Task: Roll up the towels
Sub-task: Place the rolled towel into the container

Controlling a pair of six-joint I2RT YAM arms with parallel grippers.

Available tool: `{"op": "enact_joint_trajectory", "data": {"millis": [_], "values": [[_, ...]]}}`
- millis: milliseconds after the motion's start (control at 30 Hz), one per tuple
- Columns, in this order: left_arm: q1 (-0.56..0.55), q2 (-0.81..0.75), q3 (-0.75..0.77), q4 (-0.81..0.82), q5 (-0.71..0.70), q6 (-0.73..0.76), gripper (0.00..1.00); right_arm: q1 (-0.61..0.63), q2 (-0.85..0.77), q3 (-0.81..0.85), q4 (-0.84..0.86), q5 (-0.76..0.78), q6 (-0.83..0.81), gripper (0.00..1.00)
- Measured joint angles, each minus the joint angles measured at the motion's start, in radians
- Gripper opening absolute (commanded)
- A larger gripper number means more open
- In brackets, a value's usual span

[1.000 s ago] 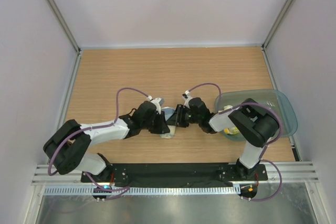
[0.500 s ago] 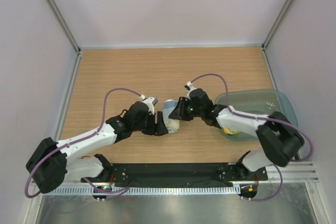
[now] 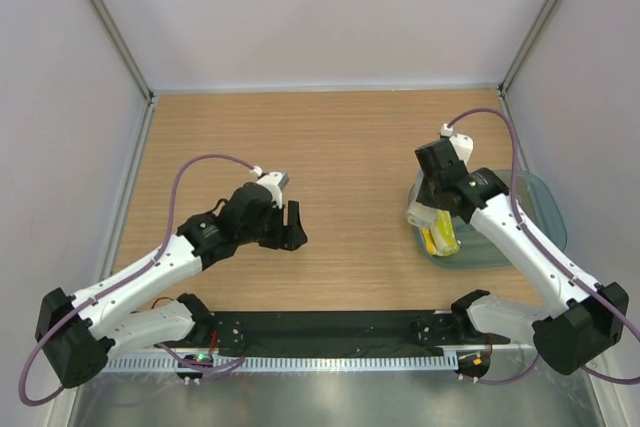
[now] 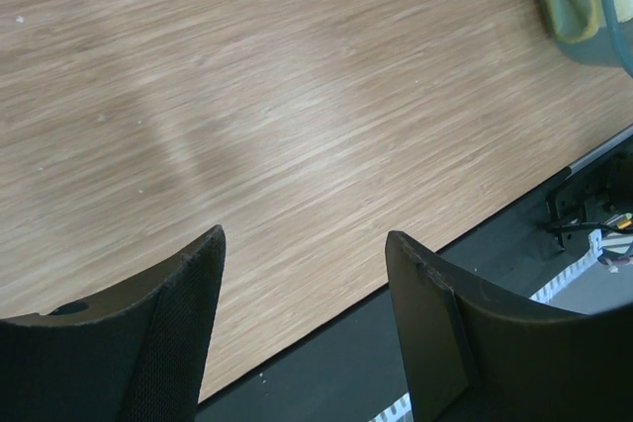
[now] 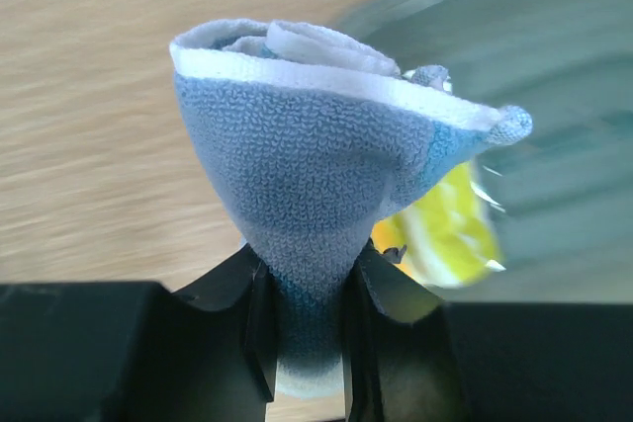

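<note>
My right gripper (image 3: 432,209) is shut on the rolled light blue towel (image 5: 316,185), pinching its lower end, and holds it above the left rim of the clear bluish tub (image 3: 535,209). The towel shows in the top view as a pale roll (image 3: 421,215). The yellow towel (image 3: 441,238) lies rolled inside the tub and shows behind the blue towel in the right wrist view (image 5: 445,234). My left gripper (image 3: 291,227) is open and empty over bare wood left of centre; in the left wrist view (image 4: 307,264) its fingers frame the table's front edge.
The tub stands at the right edge of the wooden table (image 3: 330,137). A black base plate (image 3: 330,327) runs along the front edge. White walls enclose the table at left, back and right.
My right gripper has carried the blue towel from the table's centre to the right, over the tub's rim. My left gripper let go of it, opened and drew back to the left.
</note>
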Motion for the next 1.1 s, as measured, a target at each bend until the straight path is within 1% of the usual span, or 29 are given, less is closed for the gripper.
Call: {"op": "enact_joint_trajectory", "data": {"millis": [100, 167, 300, 400, 533, 600, 767, 800, 833, 900, 1000, 1100], "values": [[0.0, -0.006, 0.018, -0.045, -0.021, 0.018, 0.66, -0.008, 0.042, -0.008, -0.135, 0.13, 0.022, 0.01], [0.0, -0.023, 0.018, -0.075, -0.036, 0.028, 0.67, -0.01, 0.077, -0.025, -0.194, 0.184, 0.039, 0.01], [0.0, -0.08, 0.017, -0.123, -0.068, 0.037, 0.67, -0.012, 0.161, -0.045, -0.241, 0.24, 0.052, 0.01], [0.0, -0.122, 0.016, -0.138, -0.084, 0.042, 0.67, -0.011, 0.245, -0.045, -0.235, 0.23, 0.039, 0.01], [0.0, -0.148, 0.016, -0.148, -0.109, 0.047, 0.68, -0.006, 0.301, -0.045, -0.175, 0.13, 0.011, 0.01], [0.0, -0.149, 0.016, -0.153, -0.118, 0.047, 0.67, -0.005, 0.298, -0.045, -0.134, 0.035, -0.002, 0.01], [0.0, -0.152, 0.015, -0.167, -0.135, 0.047, 0.67, 0.028, 0.298, -0.043, -0.004, -0.251, 0.016, 0.01], [0.0, -0.155, 0.014, -0.168, -0.139, 0.047, 0.67, 0.036, 0.298, -0.042, 0.046, -0.338, 0.033, 0.01], [0.0, -0.158, 0.014, -0.17, -0.143, 0.047, 0.67, 0.043, 0.299, -0.041, 0.071, -0.374, 0.042, 0.01], [0.0, -0.166, 0.014, -0.171, -0.15, 0.047, 0.67, 0.049, 0.314, -0.037, 0.157, -0.494, 0.073, 0.01], [0.0, -0.172, 0.013, -0.172, -0.158, 0.047, 0.67, 0.056, 0.354, -0.018, 0.24, -0.602, 0.092, 0.01], [0.0, -0.172, 0.013, -0.172, -0.165, 0.047, 0.67, 0.057, 0.377, 0.01, 0.265, -0.648, 0.085, 0.01]]}}
